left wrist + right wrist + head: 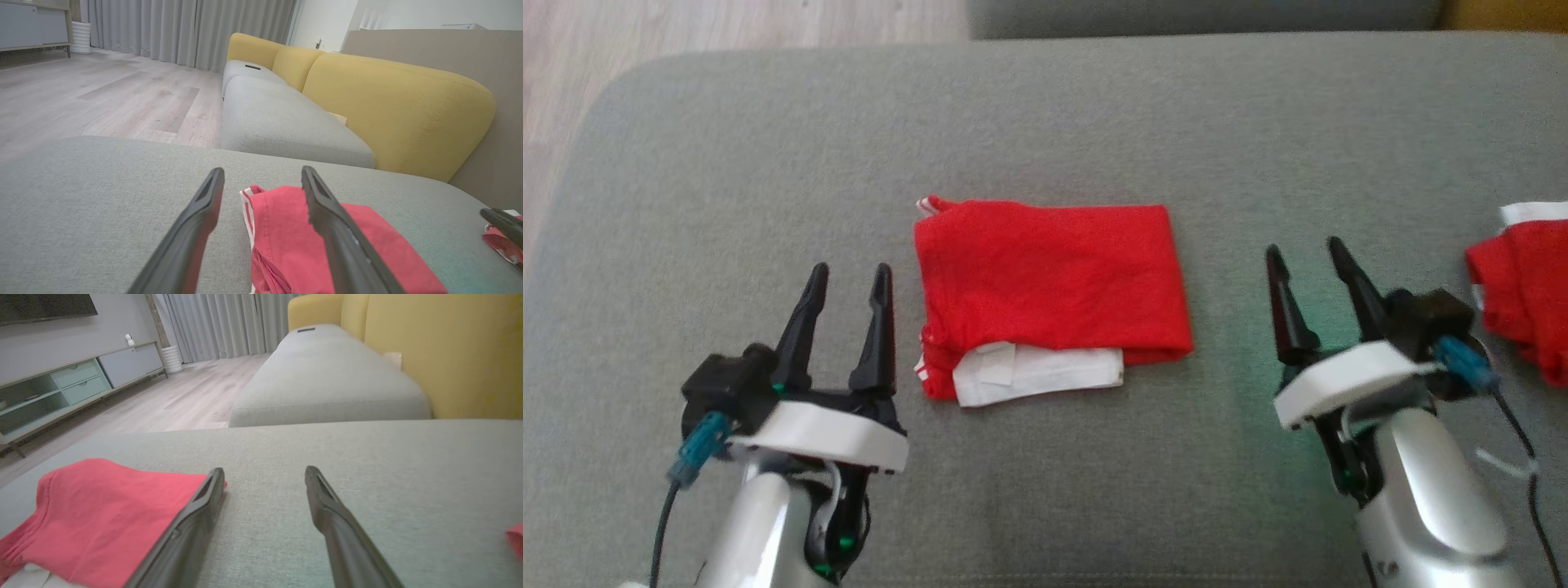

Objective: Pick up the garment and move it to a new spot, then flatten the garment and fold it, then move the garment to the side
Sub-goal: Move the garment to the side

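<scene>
Lying folded on cushion [1045, 122]: garment [1049, 286]

Yellow backrests [400, 110] line the grey seats [278, 118] beside wooden floor [102, 98] and curtains [184, 28].

Left gripper [851, 268] and right gripper [1303, 245] well apart, fingers parted, both empty

The second red garment [1521, 286] at the right is cut off by the head view's edge, so its shape cannot be told. The folded garment [1049, 278] hides some of its white part [1037, 374] under the red top layer. A small dark thing [252, 67] on the far sofa seat [278, 114] is too small to identify.
</scene>
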`<state>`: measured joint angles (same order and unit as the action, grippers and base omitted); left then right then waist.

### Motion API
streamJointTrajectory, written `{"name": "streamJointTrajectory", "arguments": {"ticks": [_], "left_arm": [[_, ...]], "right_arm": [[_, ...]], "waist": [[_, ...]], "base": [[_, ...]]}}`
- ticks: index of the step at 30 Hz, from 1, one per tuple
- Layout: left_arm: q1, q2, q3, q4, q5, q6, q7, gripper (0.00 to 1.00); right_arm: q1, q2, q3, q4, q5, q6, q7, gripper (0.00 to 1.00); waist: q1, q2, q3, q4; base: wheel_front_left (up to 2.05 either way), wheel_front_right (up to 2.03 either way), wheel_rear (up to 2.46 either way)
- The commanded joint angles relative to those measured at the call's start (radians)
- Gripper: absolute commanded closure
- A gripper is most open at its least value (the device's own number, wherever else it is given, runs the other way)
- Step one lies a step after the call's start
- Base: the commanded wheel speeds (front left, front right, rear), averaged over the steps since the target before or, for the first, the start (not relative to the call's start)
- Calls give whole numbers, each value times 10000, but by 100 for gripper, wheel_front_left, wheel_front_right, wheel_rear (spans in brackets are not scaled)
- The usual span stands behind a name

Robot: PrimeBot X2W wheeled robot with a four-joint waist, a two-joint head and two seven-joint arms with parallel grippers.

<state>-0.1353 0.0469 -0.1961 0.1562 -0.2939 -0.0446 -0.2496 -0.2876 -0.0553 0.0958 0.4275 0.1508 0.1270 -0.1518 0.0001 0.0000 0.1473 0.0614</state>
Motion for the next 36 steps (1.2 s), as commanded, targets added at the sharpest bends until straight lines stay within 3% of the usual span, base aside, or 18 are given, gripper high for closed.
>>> {"name": "streamJointTrajectory", "arguments": {"ticks": [1,19,20,21,30,31,36], "left_arm": [[-505,33,179,-353,-131,0,-122,0],[-825,33,-389,-276,-498,203,-122,0],[-807,33,-387,-268,-496,209,-122,0],[-782,33,-371,-261,-488,223,-122,0],[-432,33,-148,-270,-228,117,-122,0],[-353,33,-127,-232,-178,76,-122,0],[-274,33,-116,-220,-110,18,-122,0]], "right_arm": [[-488,50,368,-85,314,37,184,0],[-1983,50,2355,3085,2362,37,1518,0],[-2035,50,2463,3203,2386,37,1518,40],[-2093,50,2553,3298,2346,37,1442,100],[-2613,51,2763,3662,984,37,321,100],[-2680,44,2648,3662,365,37,107,100],[-2714,-318,2597,3309,-565,37,-9,100]], "waist": [[-1,0,281,263],[-1,0,776,1341],[-1,0,743,1340],[-1,0,703,1321],[-1,0,203,411],[-1,0,82,32],[-1,0,-47,-860]], "base": [[0,0,0],[0,0,0],[0,0,0],[0,0,0],[0,0,0],[0,0,0],[0,0,0]]}}
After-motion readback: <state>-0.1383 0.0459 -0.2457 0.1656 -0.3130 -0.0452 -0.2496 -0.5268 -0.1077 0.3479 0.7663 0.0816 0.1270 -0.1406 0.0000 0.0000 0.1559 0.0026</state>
